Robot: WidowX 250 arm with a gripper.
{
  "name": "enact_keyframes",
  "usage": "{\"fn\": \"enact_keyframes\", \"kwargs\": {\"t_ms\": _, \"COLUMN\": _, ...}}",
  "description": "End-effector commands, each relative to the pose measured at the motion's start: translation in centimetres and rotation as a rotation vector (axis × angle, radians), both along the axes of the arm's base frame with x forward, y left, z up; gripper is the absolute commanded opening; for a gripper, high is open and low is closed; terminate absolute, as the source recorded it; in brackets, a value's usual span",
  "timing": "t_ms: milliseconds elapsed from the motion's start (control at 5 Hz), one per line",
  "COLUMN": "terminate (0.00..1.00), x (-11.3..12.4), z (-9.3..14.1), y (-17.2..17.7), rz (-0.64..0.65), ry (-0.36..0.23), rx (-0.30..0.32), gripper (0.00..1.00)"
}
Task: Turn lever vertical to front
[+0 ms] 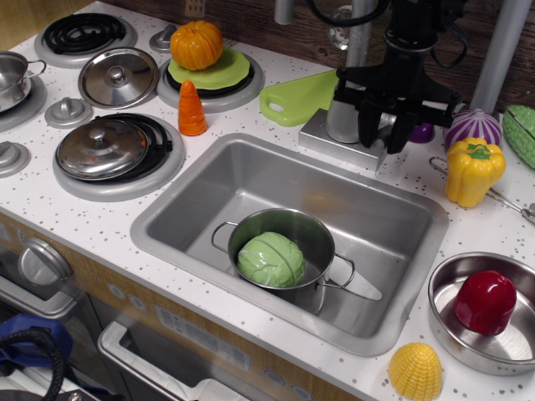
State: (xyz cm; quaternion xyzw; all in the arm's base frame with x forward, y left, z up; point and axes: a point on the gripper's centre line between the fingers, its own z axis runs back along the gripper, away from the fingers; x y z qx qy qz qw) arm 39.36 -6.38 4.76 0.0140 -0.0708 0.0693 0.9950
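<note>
The grey faucet body point(343, 117) stands on its square base behind the sink. The lever point(385, 123) sticks out of its right side; only a silver sliver of it shows between my fingers. My black gripper point(384, 135) has come down from above onto it, with one finger point(368, 129) on the left of the lever and the other on its right. The jaws stand apart, about as wide as before, straddling the lever. The lever's paddle end is hidden behind the gripper.
The sink point(209, 180) in front holds a pot with a green cabbage point(270, 258). A purple piece point(422, 130), a purple onion point(473, 127) and a yellow pepper point(472, 170) lie right of the faucet. A green cutting board point(297, 98) lies to its left. A clear knob point(339, 27) stands behind.
</note>
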Motion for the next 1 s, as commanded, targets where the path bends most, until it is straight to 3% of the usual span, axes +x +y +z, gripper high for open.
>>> {"fn": "enact_keyframes", "kwargs": {"t_ms": 0, "terminate": 0.0, "x": 0.8, "z": -0.6, "y": 0.1, "rz": -0.007, "ry": -0.043, "rx": -0.013, "gripper": 0.0}}
{"fn": "enact_keyframes", "kwargs": {"t_ms": 200, "terminate": 0.0, "x": 1.0, "z": -0.6, "y": 0.3, "rz": -0.018, "ry": -0.038, "rx": -0.005, "gripper": 0.0}}
{"fn": "enact_keyframes", "kwargs": {"t_ms": 400, "terminate": 0.0, "x": 0.8, "z": 0.7, "y": 0.1, "rz": -0.02, "ry": -0.033, "rx": 0.018, "gripper": 1.0}}
{"fn": "enact_keyframes", "kwargs": {"t_ms": 600, "terminate": 0.0, "x": 0.8, "z": 0.7, "y": 0.1, "rz": -0.02, "ry": -0.033, "rx": 0.018, "gripper": 1.0}}
{"fn": "enact_keyframes", "kwargs": {"t_ms": 800, "terminate": 1.0, "x": 0.8, "z": 0.7, "y": 0.1, "rz": -0.02, "ry": -0.033, "rx": 0.018, "gripper": 1.0}}
